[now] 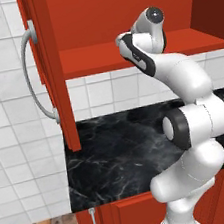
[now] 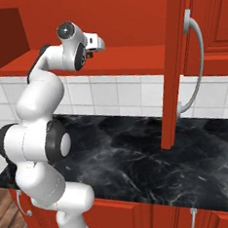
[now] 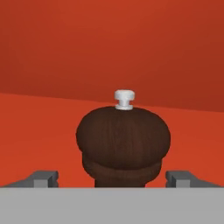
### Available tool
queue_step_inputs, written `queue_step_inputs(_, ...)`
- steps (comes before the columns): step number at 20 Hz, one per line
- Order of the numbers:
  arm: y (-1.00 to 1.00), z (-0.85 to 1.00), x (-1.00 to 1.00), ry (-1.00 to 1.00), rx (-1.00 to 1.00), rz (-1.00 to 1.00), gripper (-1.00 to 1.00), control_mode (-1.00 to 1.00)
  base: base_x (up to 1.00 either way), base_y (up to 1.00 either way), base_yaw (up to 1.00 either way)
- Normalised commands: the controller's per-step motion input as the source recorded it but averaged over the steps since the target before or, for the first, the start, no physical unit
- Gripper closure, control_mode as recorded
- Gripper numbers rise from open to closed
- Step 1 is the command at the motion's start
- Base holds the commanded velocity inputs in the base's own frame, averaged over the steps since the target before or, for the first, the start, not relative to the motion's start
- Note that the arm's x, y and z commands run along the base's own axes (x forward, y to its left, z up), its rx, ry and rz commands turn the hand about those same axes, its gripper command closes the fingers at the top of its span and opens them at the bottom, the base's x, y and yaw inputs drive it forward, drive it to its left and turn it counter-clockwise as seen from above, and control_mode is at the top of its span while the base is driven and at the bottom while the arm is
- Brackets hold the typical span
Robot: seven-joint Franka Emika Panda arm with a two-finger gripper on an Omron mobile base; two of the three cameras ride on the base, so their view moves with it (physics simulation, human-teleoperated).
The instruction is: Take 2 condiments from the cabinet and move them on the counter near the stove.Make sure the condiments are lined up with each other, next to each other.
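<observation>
Dark-brown wooden shaker [image 3: 123, 146], silver top knob, no legible label, centre frame on cabinet shelf [image 3: 35, 140]; hand [image 3: 112, 178] spread, fingertips [image 3: 43, 178] flanking it.

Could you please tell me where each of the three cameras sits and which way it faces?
Left base view: behind the arm's left, looking forward and down at the counter and open cabinet; the arm rises lower right.
Right base view: behind its right, same counter and cabinet; arm lower left, gripper reaching in over the shelf.
Hand view: on the hand, looking along the open fingers at the brown shaker on the shelf.
Both base views share arm, counter and cabinet; each shows a different door handle.
</observation>
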Motion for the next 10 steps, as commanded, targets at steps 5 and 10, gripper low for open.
queue_step_inputs(5,-0.03,-0.03,0.03,0.00,0.00,0.00,1.00,-1.00,0.00,0.00,0.00)
queue_step_inputs(10,0.00,-0.01,-0.01,0.00,0.00,0.00,1.00,-1.00,0.00,0.00,0.00)
